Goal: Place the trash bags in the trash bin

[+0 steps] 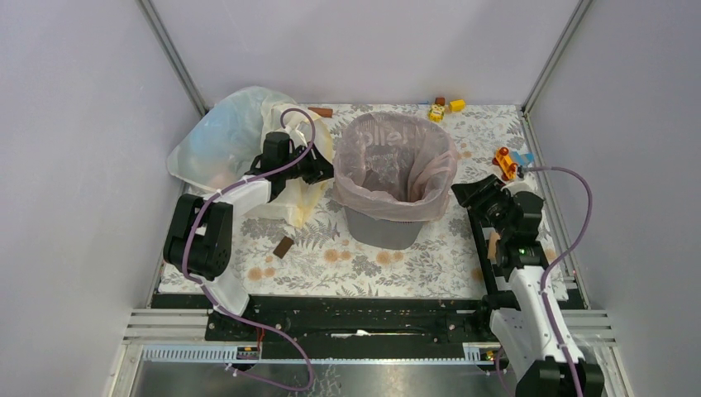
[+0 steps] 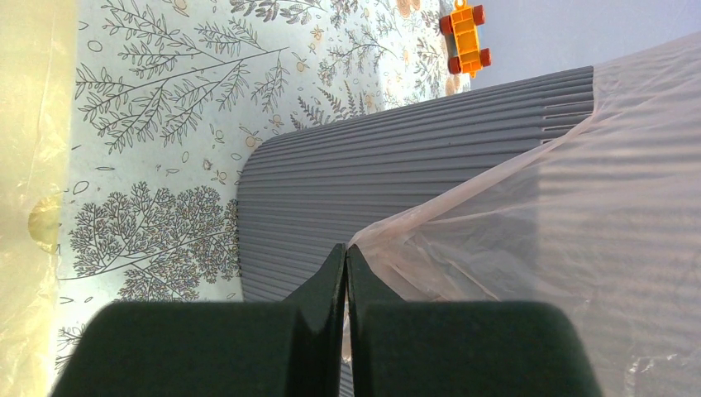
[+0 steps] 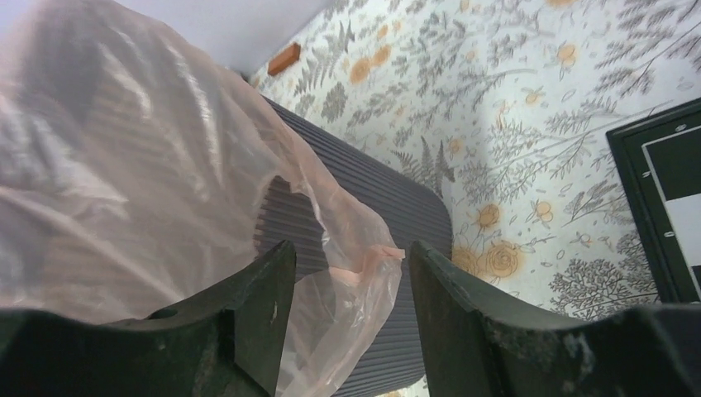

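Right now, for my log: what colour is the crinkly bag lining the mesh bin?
Pale pink bag; top external.

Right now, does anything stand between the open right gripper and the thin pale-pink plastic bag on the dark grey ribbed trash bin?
Nothing visible does. The right gripper is open, and a fold of the thin pale-pink plastic bag hangs between its fingers, over the outer wall of the dark grey ribbed trash bin.
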Tool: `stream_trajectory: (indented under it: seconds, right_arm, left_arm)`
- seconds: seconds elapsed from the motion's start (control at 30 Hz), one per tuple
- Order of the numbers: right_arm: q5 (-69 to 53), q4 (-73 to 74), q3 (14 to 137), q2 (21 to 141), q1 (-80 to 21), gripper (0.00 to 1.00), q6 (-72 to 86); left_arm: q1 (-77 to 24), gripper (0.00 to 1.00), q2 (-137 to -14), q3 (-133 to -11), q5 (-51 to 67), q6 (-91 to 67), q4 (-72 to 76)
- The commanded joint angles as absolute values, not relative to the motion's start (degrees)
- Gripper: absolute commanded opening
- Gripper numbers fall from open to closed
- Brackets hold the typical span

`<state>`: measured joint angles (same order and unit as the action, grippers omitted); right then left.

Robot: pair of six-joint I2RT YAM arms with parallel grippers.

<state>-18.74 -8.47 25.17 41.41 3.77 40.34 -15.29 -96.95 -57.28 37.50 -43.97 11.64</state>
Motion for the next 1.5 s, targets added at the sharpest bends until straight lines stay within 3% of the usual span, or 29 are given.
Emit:
stream_trajectory:
  seconds: [0.0,0.13,0.27,0.5,0.83,0.9,1.03,1.2,1.33,1.47]
  right_arm:
    - [-26.3,-11.6,27.8,48.2,3.9,0.59,38.0]
    - [-32.1,-13.2,29.3,56.0,4.0,0.52,37.4]
    - [-34.5,-14.7,29.3,63.6,4.0,0.17,38.3]
    - [-36.5,-20.3,27.3,71.3,4.0,0.09,40.7]
    - [-36.9,-20.7,27.0,73.2,4.0,0.18,40.3]
    - [-35.8,-19.5,27.1,71.2,4.0,0.28,40.1]
    - [-29.6,-14.0,27.6,64.0,4.0,0.46,37.7]
    - [-18.5,-3.3,31.0,53.8,4.0,0.62,33.8]
    - [-11.0,6.5,37.4,47.2,4.0,0.62,30.4]
    - [-10.9,11.4,45.4,44.2,4.0,0.54,27.9]
  left_arm:
    - [-15.3,0.00,-96.5,-58.4,37.3,-43.1,12.7]
    - [-15.3,0.00,-96.3,-58.0,37.3,-43.2,12.7]
    - [-15.5,0.00,-96.5,-57.3,37.0,-42.9,12.7]
    - [-17.4,0.00,-98.3,-55.9,36.2,-42.6,13.0]
    - [-18.0,0.00,-99.8,-55.0,35.7,-43.5,14.4]
    - [-17.9,0.09,-98.2,-55.3,34.4,-43.1,13.0]
    - [-17.9,0.36,-92.5,-55.0,28.4,-41.2,8.8]
    - [-17.3,0.54,-85.4,-52.9,24.2,-41.0,6.4]
    - [-17.2,0.60,-80.8,-51.1,22.2,-41.2,5.5]
    - [-17.2,0.60,-80.1,-50.3,24.1,-41.5,5.2]
